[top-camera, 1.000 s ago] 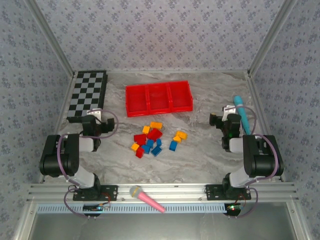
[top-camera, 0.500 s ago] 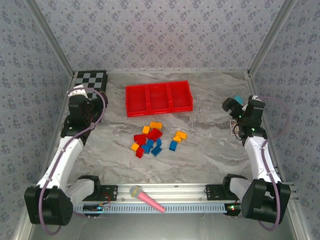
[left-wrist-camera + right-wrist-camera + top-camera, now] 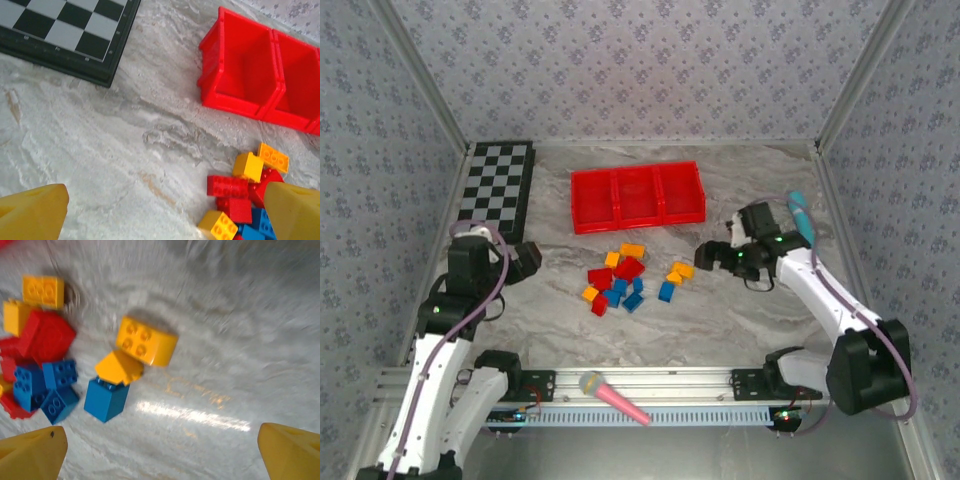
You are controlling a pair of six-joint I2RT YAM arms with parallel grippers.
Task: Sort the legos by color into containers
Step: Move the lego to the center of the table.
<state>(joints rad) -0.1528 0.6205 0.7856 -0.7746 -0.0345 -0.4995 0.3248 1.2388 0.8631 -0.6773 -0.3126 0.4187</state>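
My right gripper (image 3: 712, 258), spread wide and empty, is just right of the legos (image 3: 628, 268) heaped on the tabletop (image 3: 720, 325). The nearest, a yellow lego (image 3: 146, 340), lies straight ahead. My left gripper (image 3: 525, 260), also spread, stands farther off.

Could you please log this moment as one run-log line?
stage: pre-grasp | left gripper: open, empty | right gripper: open, empty, near yellow legos | legos: piled on table | red tray: empty

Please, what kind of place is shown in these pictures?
Probably a robot test booth, not a home: two black-and-white robot arms bolted to an aluminium rail, and patterned wallpaper panels boxing in a marble-look tabletop.
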